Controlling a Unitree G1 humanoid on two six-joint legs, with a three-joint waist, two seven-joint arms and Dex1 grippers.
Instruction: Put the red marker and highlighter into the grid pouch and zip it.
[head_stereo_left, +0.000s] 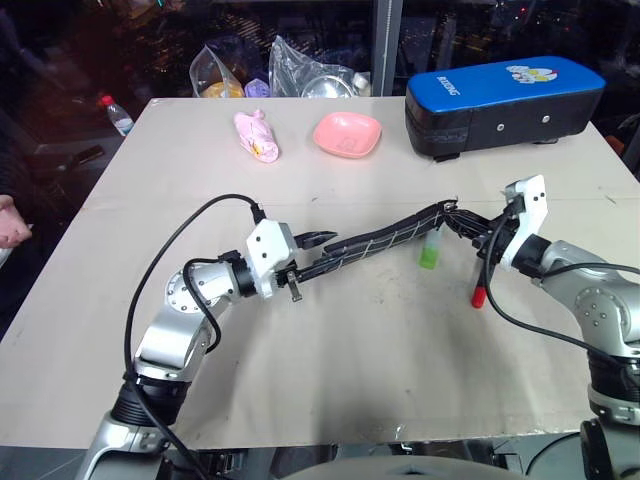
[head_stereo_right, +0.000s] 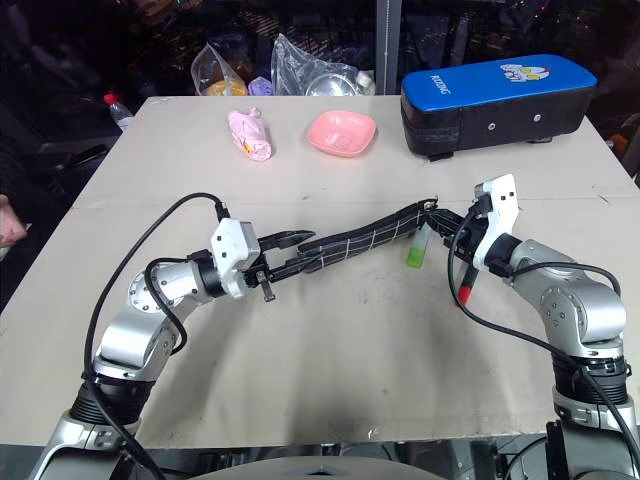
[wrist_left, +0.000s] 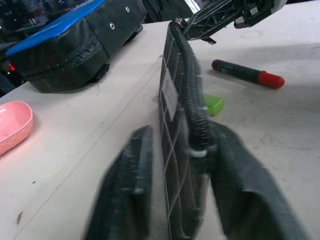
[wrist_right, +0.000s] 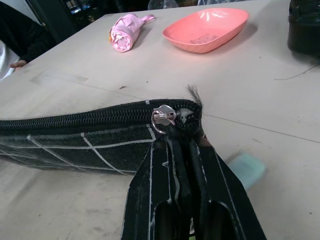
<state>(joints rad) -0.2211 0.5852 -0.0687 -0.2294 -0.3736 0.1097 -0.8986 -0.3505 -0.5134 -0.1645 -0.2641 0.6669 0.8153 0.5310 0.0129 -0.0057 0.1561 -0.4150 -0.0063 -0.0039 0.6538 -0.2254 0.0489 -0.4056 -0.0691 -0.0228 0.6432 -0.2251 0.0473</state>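
Table (head_stereo_left: 330, 340): pale beige top, carrying everything below.

Blue-and-black padded case (head_stereo_left: 503, 103): at the far right of the table, lying flat, well apart from the work.

Grid pouch (head_stereo_left: 385, 242): held up off the table between the two grippers, stretched long and edge-up, running from low at the robot's left to higher at its right. Zipper edge faces up. In the right wrist view the zipper slider (wrist_right: 162, 117) sits at the pouch's right end and the teeth beside it look closed; the rest of the zipper line cannot be judged for certain.

Left gripper (head_stereo_left: 300, 262): at the pouch's left end. The left wrist view has the pouch standing between its two fingers (wrist_left: 125, 195). The fingers sit partly apart around the fabric; whether they press it or merely flank it cannot be told.

Right gripper (wrist_right: 187, 145): fingers closed tight on the pouch's right end corner, just below the slider.

Pink dish (head_stereo_left: 347, 134): far centre of the table. Pink folded bundle (head_stereo_left: 256, 135) to its left.

Red marker (head_stereo_left: 482, 283): lying on the table below the right gripper, red end nearest the robot, outside the pouch.

Highlighter (head_stereo_left: 431, 252): on the table under the pouch's right part, green end showing, also outside the pouch.
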